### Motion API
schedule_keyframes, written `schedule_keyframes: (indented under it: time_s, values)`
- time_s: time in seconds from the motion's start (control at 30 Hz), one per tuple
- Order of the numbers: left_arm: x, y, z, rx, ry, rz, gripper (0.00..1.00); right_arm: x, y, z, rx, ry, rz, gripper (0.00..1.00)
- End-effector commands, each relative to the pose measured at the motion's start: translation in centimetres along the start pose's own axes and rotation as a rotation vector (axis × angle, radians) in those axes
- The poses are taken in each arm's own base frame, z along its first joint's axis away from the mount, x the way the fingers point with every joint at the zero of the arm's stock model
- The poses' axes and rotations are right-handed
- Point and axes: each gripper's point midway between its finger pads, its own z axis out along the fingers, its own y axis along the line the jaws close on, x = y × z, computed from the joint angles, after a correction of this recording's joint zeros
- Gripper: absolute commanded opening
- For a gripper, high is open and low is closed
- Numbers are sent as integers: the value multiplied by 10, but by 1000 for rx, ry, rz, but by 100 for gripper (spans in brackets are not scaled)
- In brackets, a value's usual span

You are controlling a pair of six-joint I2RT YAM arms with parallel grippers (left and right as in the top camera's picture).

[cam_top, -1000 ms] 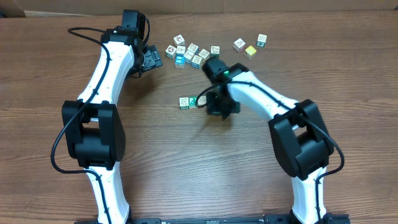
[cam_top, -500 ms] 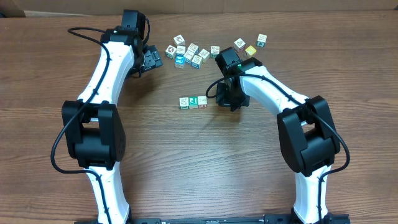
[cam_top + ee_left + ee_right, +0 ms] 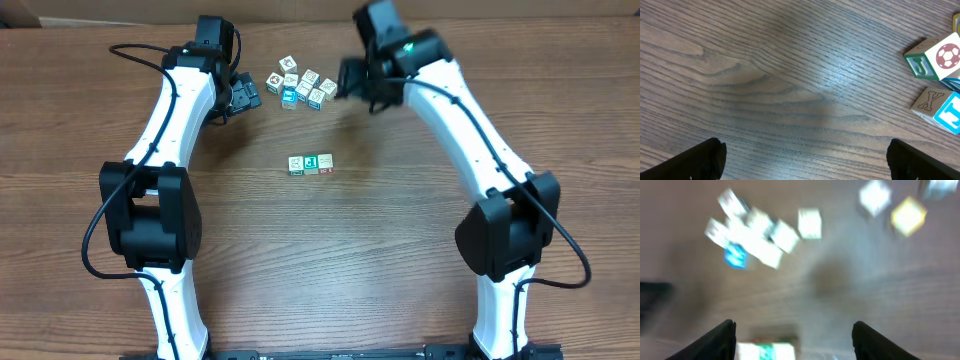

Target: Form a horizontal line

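At mid-desk, well apart from both arms, lies the row. I count three small white-edged cubes touching side by side, the middle face teal and the right one marked red. It runs left to right and looks straight. The right wrist view catches it only as a blur at the bottom edge.

These look like light, stiff picture blocks with hard faces, not fragile. They are probably so light that a brushing finger would skid or turn them on the smooth wood. A sound hold would come from above on a cube's near and far faces. That leaves the left and right faces free to butt against a neighbour, and the fingers stay off the rest of the row.

Farther back, the left pincer sits just left of the clump, fingers wide apart with nothing between them. Its wrist view shows bare wood and two cubes at the right edge. Farthest, the right pincer hangs above the far desk, right of the clump, fingers apart and empty. The view is smeared, but a yellow cube shows beyond it.

A second ago only two cubes, a white and a teal one, stood clear at the row's place, with the right pincer low beside them and a third cube at its tips. Half a second ago three cubes lay there, with the pincer just to their right. It has since lifted and swung far, and its arm now hides the loose far-right cubes from overhead. The left arm and the clump have not shifted.
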Motion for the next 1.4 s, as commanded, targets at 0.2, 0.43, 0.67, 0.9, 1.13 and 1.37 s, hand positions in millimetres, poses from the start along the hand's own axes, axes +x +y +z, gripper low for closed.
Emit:
schedule_keyframes:
  time_s: [0.2, 0.43, 0.67, 0.9, 1.13, 1.37]
  values:
    - [-3, -1, 2, -7, -7, 16, 99, -26, 2, -11, 5, -108, 1, 100]
    - [-4, -1, 2, -7, -8, 16, 100, -37, -1, 13, 31, -150, 2, 100]
    - [-4, -1, 2, -7, -8, 16, 100, -38, -14, 49, 97, -155, 6, 99]
    - [-3, -1, 2, -7, -7, 16, 100, -39, -16, 87, 97, -161, 7, 99]
    - [-4, -1, 2, -7, -8, 16, 100, -37, -17, 108, 98, -160, 7, 99]
    - [-3, -1, 2, -7, -7, 16, 100, -32, -20, 132, 104, -150, 6, 95]
